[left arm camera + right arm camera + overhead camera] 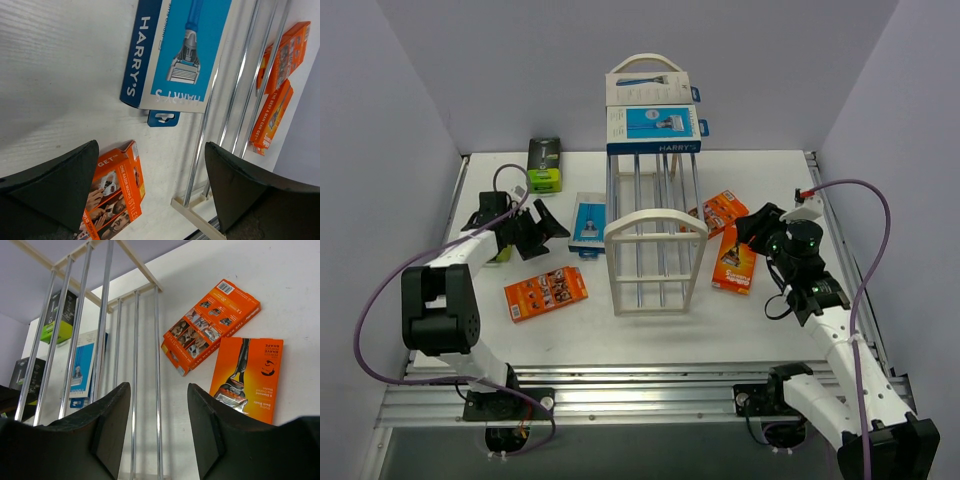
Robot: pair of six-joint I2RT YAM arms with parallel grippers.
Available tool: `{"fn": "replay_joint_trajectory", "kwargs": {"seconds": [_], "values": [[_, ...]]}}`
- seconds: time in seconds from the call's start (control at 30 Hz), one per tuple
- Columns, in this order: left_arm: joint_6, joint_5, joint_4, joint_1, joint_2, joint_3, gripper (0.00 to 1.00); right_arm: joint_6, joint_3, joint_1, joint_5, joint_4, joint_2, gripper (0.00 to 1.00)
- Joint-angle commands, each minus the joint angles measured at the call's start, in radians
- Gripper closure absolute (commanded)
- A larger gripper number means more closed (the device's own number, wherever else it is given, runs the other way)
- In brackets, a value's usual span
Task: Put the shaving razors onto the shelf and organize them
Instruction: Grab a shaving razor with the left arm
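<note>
The cream-white shelf (655, 235) stands mid-table with two blue-and-white HARRY'S boxes (653, 127) on its top. A third HARRY'S box (588, 222) lies on the table left of it and shows in the left wrist view (180, 50). An orange box (545, 292) lies front left. Two orange boxes (723, 211) (734, 260) lie right of the shelf. A black-and-lime box (544, 163) stands at the back left. My left gripper (542, 232) is open and empty, just left of the HARRY'S box on the table. My right gripper (752, 232) is open and empty beside the two right orange boxes.
In the right wrist view the shelf's chrome bars (135, 365) run between my fingers (112, 430), with the orange boxes (210, 322) (247, 372) beyond. A second dark box (27, 375) lies far left. Walls close in the table on three sides.
</note>
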State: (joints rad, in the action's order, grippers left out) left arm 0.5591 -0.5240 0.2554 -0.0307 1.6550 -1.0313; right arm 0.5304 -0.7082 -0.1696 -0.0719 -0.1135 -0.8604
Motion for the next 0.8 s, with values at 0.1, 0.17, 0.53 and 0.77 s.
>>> {"fn": "replay_joint_trajectory", "kwargs": {"seconds": [0.1, 0.17, 0.53, 0.77], "values": [[-0.013, 0.048, -0.031, 0.020, 0.035, -0.039, 0.04, -0.021, 0.010, 0.018, -0.048, -0.060, -0.009, 0.54], [-0.001, 0.051, -0.042, 0.020, 0.051, -0.038, 0.03, -0.021, 0.013, 0.021, -0.052, -0.063, -0.005, 0.54], [-0.007, 0.154, 0.013, 0.109, 0.123, -0.142, 0.00, -0.020, 0.026, 0.024, -0.058, -0.068, 0.009, 0.54], [-0.016, 0.179, 0.044, 0.137, 0.225, -0.196, 0.00, -0.026, 0.026, 0.027, -0.045, -0.055, 0.020, 0.54]]}}
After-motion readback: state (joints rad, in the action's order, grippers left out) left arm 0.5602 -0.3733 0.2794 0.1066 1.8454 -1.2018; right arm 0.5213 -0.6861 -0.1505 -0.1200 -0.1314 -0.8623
